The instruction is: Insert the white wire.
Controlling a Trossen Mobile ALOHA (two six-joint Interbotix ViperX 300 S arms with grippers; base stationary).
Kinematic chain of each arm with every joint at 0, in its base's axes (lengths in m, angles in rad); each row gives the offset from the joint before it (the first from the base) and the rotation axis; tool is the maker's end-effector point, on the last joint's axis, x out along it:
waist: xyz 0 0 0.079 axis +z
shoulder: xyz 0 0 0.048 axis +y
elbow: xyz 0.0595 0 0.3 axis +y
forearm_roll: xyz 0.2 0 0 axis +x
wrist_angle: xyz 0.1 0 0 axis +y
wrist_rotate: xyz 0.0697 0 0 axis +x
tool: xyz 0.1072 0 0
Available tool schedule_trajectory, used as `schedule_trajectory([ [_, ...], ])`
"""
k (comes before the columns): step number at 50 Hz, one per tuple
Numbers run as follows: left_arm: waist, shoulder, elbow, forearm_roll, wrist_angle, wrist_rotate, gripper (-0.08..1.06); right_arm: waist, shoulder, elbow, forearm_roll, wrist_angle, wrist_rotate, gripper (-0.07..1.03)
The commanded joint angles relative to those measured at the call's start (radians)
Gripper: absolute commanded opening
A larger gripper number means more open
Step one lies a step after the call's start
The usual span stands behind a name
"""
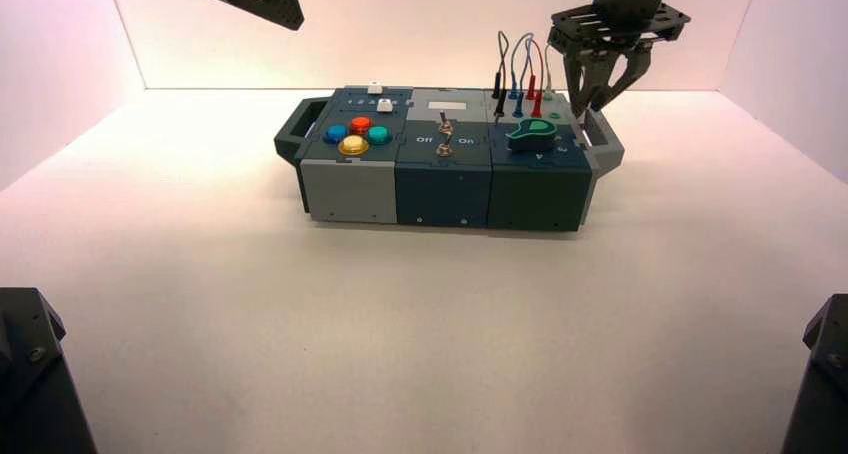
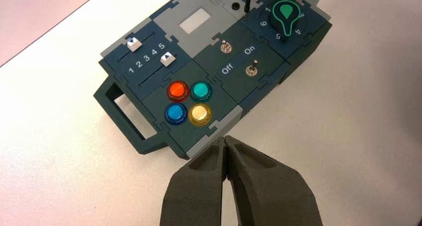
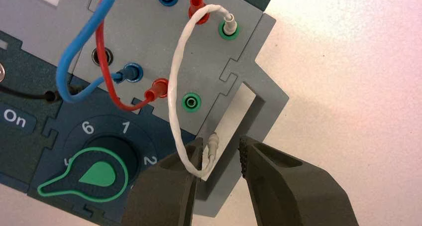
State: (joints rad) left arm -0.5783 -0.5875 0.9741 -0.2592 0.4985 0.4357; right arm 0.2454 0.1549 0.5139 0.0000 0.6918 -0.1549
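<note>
Right hand (image 3: 221,155), open over the box's right handle (image 3: 268,91), brackets the white wire's (image 3: 172,86) loose plug (image 3: 213,144), 1 finger near it; empty green socket (image 3: 191,102) lies just beside.

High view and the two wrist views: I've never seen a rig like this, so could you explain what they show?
The high view looks down from above and behind a two-armed robot. Each wrist view comes from a camera on that arm.

On the pale surface sits a grey and dark box with coloured buttons, sliders, switches, a green-marked knob and plug-in wires.

The right gripper is at work over the box's right handle, open, with the loose plug of the thin white arched wire between its fingers, apparently not gripped. The wire's other end sits in a green-ringed socket; another green-ringed socket is empty.

The left gripper is idle, closed and empty, raised at the left.
</note>
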Motion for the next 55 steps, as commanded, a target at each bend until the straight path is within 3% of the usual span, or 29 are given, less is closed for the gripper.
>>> schedule_trajectory([
  [1, -0.003, -0.012, -0.009, 0.002, -0.008, 0.006, -0.03, 0.005, -0.009, -0.031, -0.002, -0.011, 0.003, 0.37],
  [5, -0.005, -0.011, -0.008, 0.002, -0.008, 0.005, -0.03, 0.005, -0.005, -0.032, -0.002, -0.011, 0.003, 0.33],
  [8, -0.003, -0.011, -0.006, 0.005, -0.008, 0.006, -0.03, 0.005, -0.002, -0.034, -0.002, -0.011, 0.003, 0.17],
  [14, -0.003, -0.011, -0.006, 0.005, -0.008, 0.005, -0.03, 0.005, -0.003, -0.034, -0.002, -0.011, 0.003, 0.02],
  [55, -0.003, -0.011, -0.005, 0.008, -0.015, 0.006, -0.03, 0.005, -0.084, -0.057, 0.003, 0.046, 0.003, -0.02],
])
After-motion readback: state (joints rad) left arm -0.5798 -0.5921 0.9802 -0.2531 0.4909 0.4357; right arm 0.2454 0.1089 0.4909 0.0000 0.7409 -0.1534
